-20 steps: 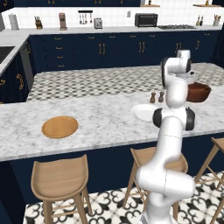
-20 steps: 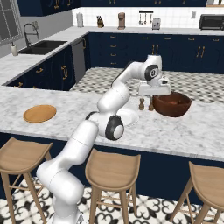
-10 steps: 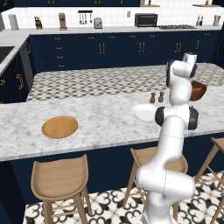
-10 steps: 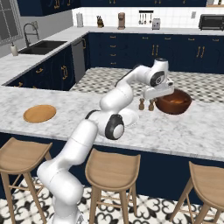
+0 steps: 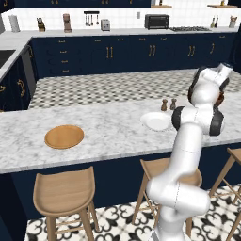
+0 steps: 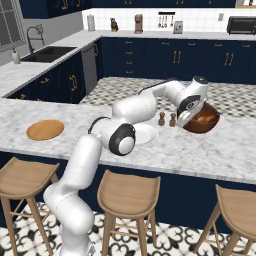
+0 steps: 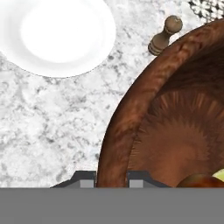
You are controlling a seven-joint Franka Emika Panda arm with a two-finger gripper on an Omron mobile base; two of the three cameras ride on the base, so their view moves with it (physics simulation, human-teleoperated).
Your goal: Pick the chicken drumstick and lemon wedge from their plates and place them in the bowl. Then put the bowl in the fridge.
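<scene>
Marble counter (image 6: 210, 150) holds everything. Dark wooden bowl (image 7: 175, 127) at its right end, white plate (image 7: 61, 35) just left, tan plate (image 6: 45, 129) far left. Gripper (image 7: 111, 178) clamped nearly shut astride bowl rim. Drumstick (image 7: 199, 181) and lemon wedge (image 7: 220, 175) inside bowl.

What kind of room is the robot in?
It looks like a home kitchen. There is a sink with a tap, a toaster oven on the back counter, and wooden stools at a marble counter holding a wooden bowl.
</scene>
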